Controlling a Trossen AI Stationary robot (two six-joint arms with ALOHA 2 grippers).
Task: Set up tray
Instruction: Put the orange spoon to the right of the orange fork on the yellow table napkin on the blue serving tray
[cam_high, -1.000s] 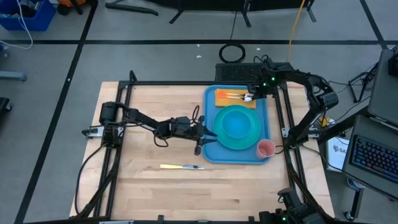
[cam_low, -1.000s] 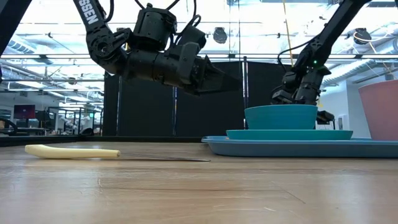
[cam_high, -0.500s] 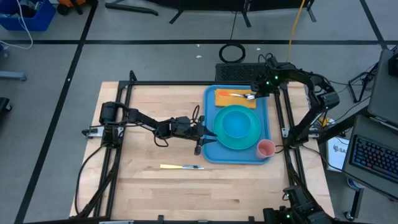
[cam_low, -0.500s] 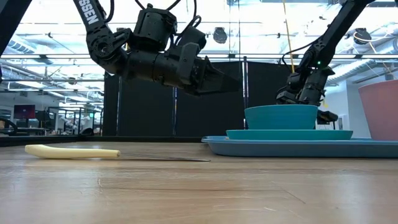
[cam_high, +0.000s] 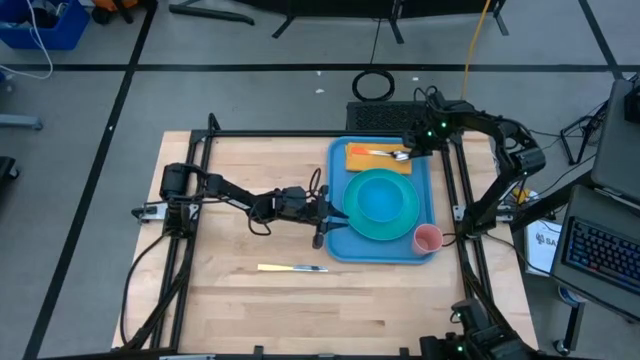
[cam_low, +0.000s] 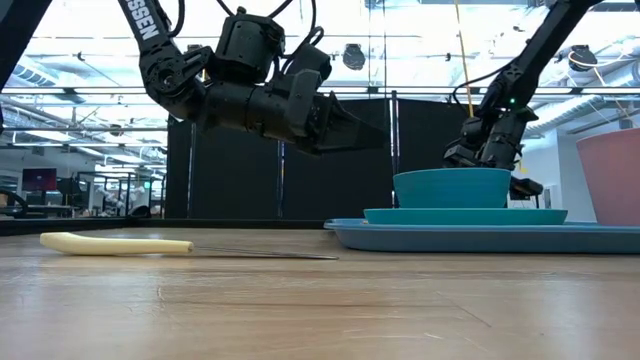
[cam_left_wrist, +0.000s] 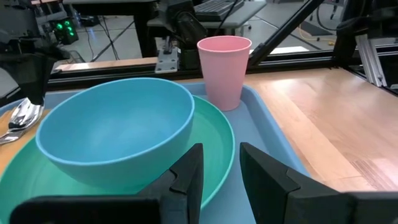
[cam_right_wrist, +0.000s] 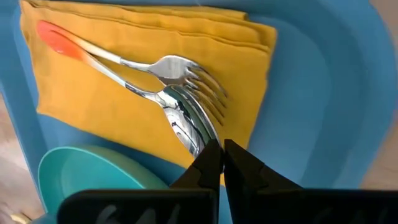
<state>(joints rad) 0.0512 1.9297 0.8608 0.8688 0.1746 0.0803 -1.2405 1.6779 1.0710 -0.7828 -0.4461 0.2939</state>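
The blue tray (cam_high: 338, 246) lies on the right part of the table. It holds a turquoise plate (cam_high: 406, 205) with a blue bowl (cam_left_wrist: 112, 134) on it. A pink cup (cam_high: 427, 238) stands at the tray's near right corner. A yellow-orange napkin (cam_right_wrist: 124, 93) lies along the tray's far end, with a fork (cam_right_wrist: 177, 65) and a spoon (cam_right_wrist: 183, 127) on it. My left gripper (cam_left_wrist: 221, 171) is open and hovers over the tray's left rim (cam_high: 331, 205), fingers pointing at the plate. My right gripper (cam_right_wrist: 222, 155) is shut, with its tips at the spoon's bowl end. My right gripper comes from above at the spoon's bowl end (cam_right_wrist: 198, 140), over the napkin's right edge. I cannot tell whether the shut fingertips touch the spoon. The spoon lies on the napkin with its bowl end tilted up.
A knife with a pale yellow handle (cam_high: 275, 268) lies on the bare wood near the table's middle, left of the tray. Black frame rails (cam_high: 200, 150) run along the table's left, far and right sides.
My right gripper has barely moved. The fork and spoon stay on the napkin, and their heads are still at the gripper's tips in the high view.
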